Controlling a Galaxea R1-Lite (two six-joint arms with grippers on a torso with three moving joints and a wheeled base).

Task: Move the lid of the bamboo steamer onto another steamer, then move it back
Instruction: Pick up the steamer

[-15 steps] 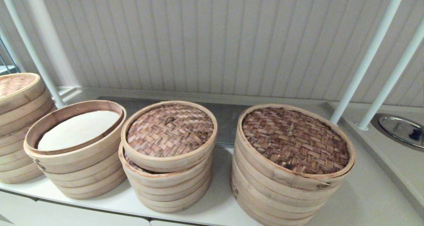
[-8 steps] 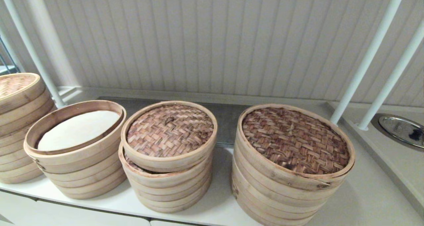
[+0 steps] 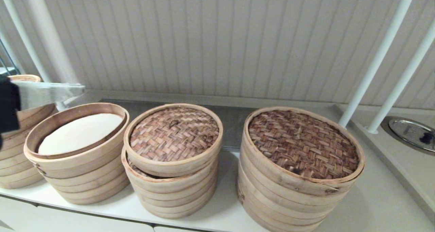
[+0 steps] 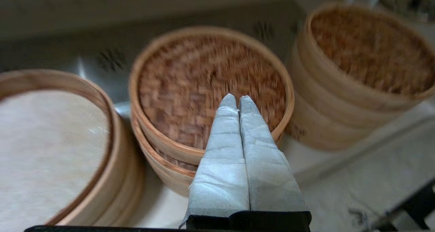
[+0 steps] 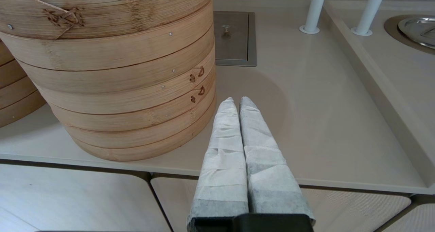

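The bamboo steamer lid, reddish-brown weave with a small dark loop handle, rests slightly askew on the smallest steamer in the middle of the counter. That steamer's reddish-brown top peeks out under the lid's rim. My left gripper is shut and empty at the far left, raised above the counter and apart from the lid. In the left wrist view its tips point toward the lid. My right gripper is shut and empty, low by the counter's front edge.
An open steamer with a white liner stands left of the middle stack. The widest dark-woven steamer is to the right. Another stack sits at the far left. White poles and a metal dish are at the right.
My left gripper has come into the head view from the left edge, over the far-left stack. The lid and steamers have not moved.
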